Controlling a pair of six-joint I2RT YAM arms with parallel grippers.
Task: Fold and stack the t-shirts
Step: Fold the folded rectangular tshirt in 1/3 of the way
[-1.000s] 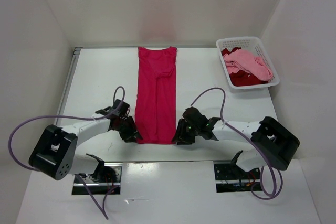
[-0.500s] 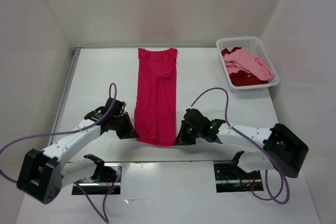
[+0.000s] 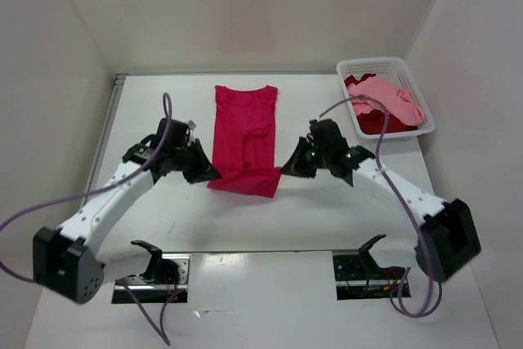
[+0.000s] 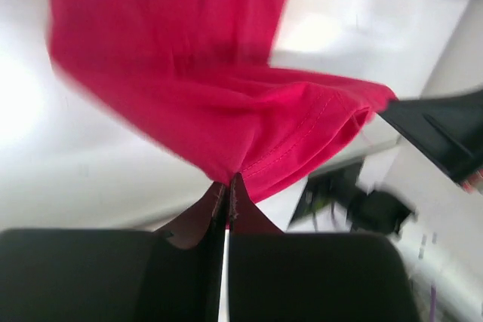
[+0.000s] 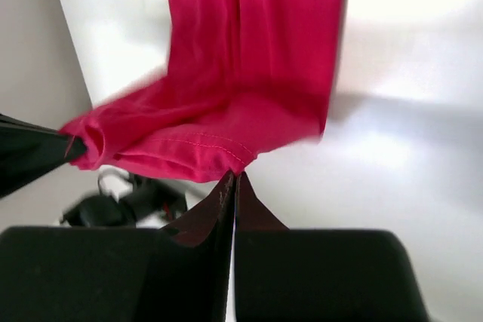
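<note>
A bright magenta t-shirt [image 3: 245,132] lies lengthwise on the white table, its near hem lifted and carried over its middle. My left gripper [image 3: 214,176] is shut on the hem's left corner [image 4: 226,171]. At the hem's right corner [image 5: 234,164], my right gripper [image 3: 283,171] is shut too. Both wrist views show the stitched hem hanging from closed fingertips, with the rest of the magenta t-shirt [image 4: 166,43] stretching away over the table. A light pink t-shirt [image 3: 384,96] and a dark red t-shirt [image 3: 377,123] lie bunched in the basket.
A white perforated basket [image 3: 372,65] stands at the back right corner of the table. White walls close in the back and both sides. Purple cables loop from both arms over the table.
Both grippers closed on the near hem corners, then lifted and carried the hem away from me toward the shirt's middle, so the visible shirt is now shorter.
</note>
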